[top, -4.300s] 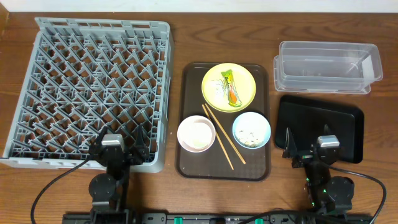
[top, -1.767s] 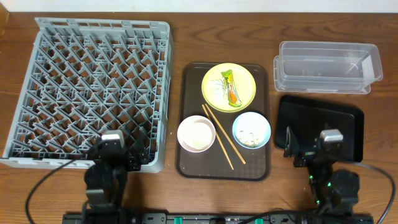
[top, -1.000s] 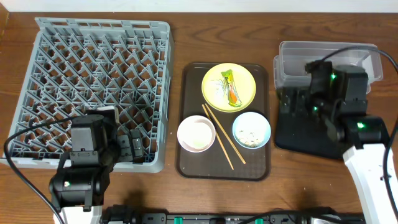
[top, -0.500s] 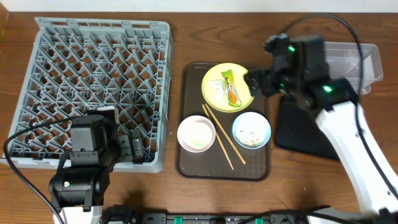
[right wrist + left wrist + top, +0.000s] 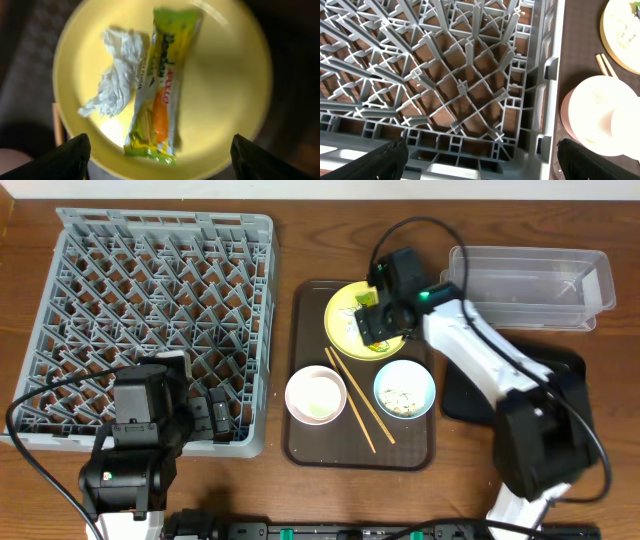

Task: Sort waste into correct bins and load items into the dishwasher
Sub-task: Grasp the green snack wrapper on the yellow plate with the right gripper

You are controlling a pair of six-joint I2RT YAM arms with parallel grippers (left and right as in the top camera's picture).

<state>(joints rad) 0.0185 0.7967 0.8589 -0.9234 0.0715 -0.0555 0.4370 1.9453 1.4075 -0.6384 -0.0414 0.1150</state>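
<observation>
Arms, frame edges and soft focus hid much.
The right wrist view was blurred: the print on the wrapper was unreadable, and the jaws showed only as dark corners. From overhead, the right gripper covered part of the yellow plate, and its arm hid much of the black tray. The left wrist view cut off the white bowl.

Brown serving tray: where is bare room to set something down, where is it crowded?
Free on the brown tray: the back-left corner between its rim, the yellow plate and the white bowl; and the front strip below that bowl. Crowded: chopsticks fill the gap between it and the light-blue bowl, and the right fingers hang over the plate.
</observation>
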